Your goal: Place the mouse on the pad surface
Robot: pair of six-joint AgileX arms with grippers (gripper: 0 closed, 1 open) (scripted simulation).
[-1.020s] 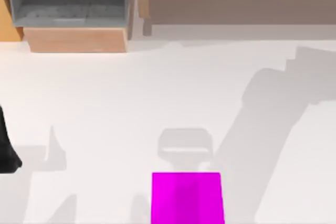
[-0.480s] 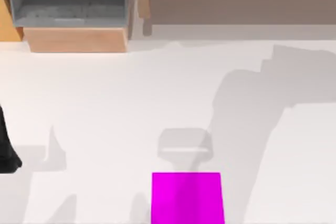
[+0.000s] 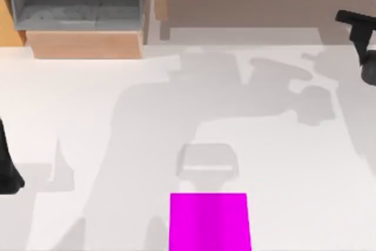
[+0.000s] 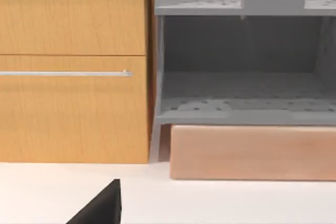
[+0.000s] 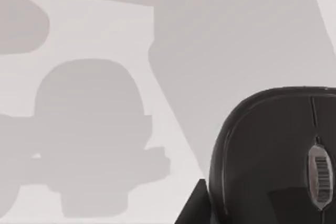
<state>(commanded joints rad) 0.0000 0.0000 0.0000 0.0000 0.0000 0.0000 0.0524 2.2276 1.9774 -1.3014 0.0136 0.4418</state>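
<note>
One pad (image 3: 208, 221), magenta and bare, is lying at the near edge of the surface (image 3: 117, 116), free to receive the mouse. The left gripper (image 3: 8, 171) is being held parked at the left edge, out of the way; its state cannot be told. Far right, well apart from the pad, the mouse (image 5: 273, 150) is being seen close beneath the right gripper (image 3: 359, 30); whether it is being gripped cannot be told. A carry toward the pad is probably being called for.

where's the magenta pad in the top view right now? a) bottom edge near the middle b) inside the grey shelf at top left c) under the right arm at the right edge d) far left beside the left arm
a: the pad lies flat on the white table at the bottom edge, near the middle, with nothing on it.
</note>
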